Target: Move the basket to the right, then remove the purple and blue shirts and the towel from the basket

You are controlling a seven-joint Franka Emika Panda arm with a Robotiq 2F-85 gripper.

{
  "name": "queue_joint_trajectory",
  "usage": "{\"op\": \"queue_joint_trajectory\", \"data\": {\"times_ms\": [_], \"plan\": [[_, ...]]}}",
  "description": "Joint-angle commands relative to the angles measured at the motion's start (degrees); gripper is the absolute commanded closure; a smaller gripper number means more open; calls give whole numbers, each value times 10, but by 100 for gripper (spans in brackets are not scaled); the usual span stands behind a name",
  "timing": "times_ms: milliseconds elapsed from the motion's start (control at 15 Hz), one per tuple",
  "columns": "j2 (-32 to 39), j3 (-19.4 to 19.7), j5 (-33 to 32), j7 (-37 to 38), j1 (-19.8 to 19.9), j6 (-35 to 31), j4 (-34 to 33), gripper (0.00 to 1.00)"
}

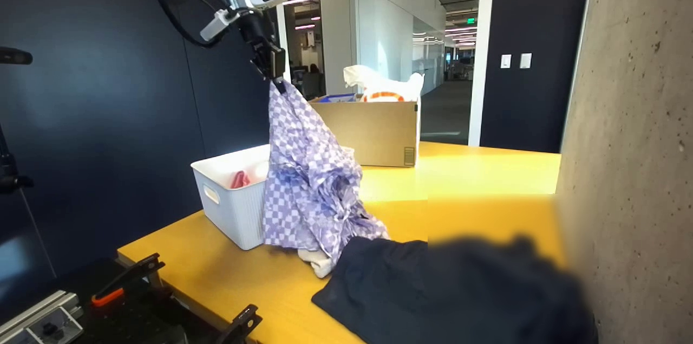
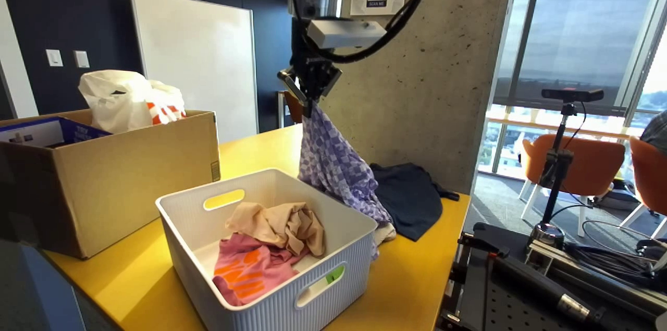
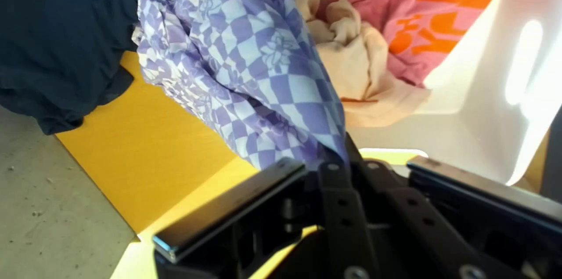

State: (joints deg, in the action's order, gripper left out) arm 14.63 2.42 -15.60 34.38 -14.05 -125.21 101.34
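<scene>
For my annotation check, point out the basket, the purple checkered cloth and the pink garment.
Basket (image 2: 271,314), in an exterior view: ribbed outer wall.
Purple checkered cloth (image 3: 252,61), in the wrist view: its middle.
Pink garment (image 2: 276,267), in an exterior view: unprinted fabric.

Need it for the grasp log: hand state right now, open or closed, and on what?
Hand: closed, holding the purple cloth by its upper end.
</scene>
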Motion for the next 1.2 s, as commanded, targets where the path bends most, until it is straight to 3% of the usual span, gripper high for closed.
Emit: {"op": "queue_joint_trajectory", "data": {"times_ms": [0, 200, 533, 800, 1133], "plan": [[35, -32, -19, -25, -8, 74, -87, 100], [40, -16, -1, -69, 28, 117, -140, 100], [61, 43, -17, -45, 94, 203, -215, 100], [133, 87, -31, -61, 149, 272, -339, 100], [231, 99, 5, -133, 222, 323, -475, 100]]}}
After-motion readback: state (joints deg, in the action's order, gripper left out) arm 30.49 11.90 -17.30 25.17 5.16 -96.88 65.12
